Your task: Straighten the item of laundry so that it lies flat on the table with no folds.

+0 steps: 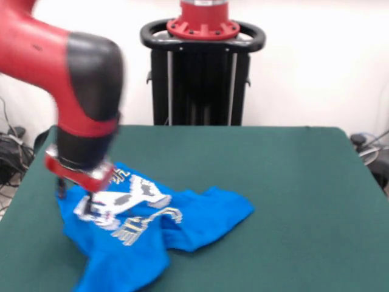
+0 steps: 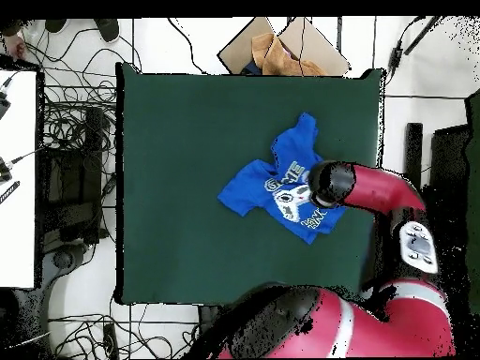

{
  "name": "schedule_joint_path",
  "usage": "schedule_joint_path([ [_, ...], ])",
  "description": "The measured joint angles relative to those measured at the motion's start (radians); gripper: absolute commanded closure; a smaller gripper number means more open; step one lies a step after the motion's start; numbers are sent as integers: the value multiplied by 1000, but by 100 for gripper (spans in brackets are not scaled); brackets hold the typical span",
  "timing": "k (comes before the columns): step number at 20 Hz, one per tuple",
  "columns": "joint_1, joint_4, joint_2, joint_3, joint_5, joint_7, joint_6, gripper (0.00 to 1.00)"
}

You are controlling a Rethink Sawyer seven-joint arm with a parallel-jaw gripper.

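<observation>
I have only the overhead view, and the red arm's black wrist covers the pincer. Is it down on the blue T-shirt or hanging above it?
Observer: From the front, the pincer reaches right down to the bright blue short-sleeved T-shirt, meeting it at the white pixel print. The view is too blurred to tell whether it is open or shut.
Operator: Is the cloth flat around it?
Observer: No. In the front view a raised ridge with a dark crease under it runs through the cloth beside the print, so the shirt is bunched, not spread, on the dark green felt-covered table.
</observation>
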Motion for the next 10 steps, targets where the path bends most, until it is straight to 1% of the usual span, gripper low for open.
schedule_joint_path([
  [2, -67, 10, -16, 34, 39, 0, 0, 0],
  [3, -139, 16, -19, 79, 89, 0, 0, 0],
  [5, -190, 16, -16, 112, 122, 0, 0, 0],
  [6, -254, 16, -8, 154, 160, 0, 0, 0],
  [10, -309, 16, 7, 193, 180, 0, 0, 0],
])
